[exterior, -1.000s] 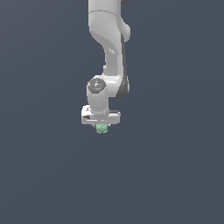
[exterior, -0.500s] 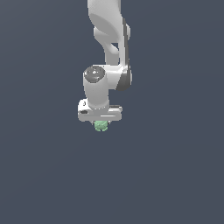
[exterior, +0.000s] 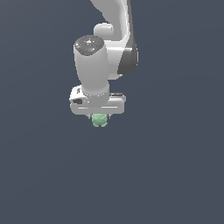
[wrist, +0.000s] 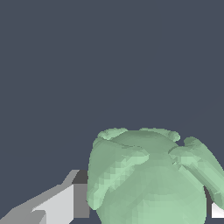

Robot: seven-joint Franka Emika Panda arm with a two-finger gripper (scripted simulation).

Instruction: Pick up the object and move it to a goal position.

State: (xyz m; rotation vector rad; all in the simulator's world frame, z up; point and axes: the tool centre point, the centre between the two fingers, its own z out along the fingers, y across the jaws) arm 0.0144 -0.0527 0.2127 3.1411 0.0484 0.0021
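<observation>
The object (exterior: 99, 120), a small pale mint-green lumpy blob, hangs just under the white gripper bar in the exterior view. My gripper (exterior: 99, 117) is shut on the object, and the fingertips show below the bar on either side of it. In the wrist view the object (wrist: 148, 177) fills the space between the fingers, with one grey-white finger (wrist: 61, 203) pressed against its side and a sliver of the other finger (wrist: 216, 210) at the picture's edge. The white-grey arm (exterior: 109, 48) rises above the gripper and leaves the picture at the top.
Only a flat dark blue-grey background (exterior: 175, 175) surrounds the arm in both views. No other objects, containers or edges show.
The arm has come nearer the exterior camera and higher, looking larger. The object stays held under the gripper bar and has moved along with it.
</observation>
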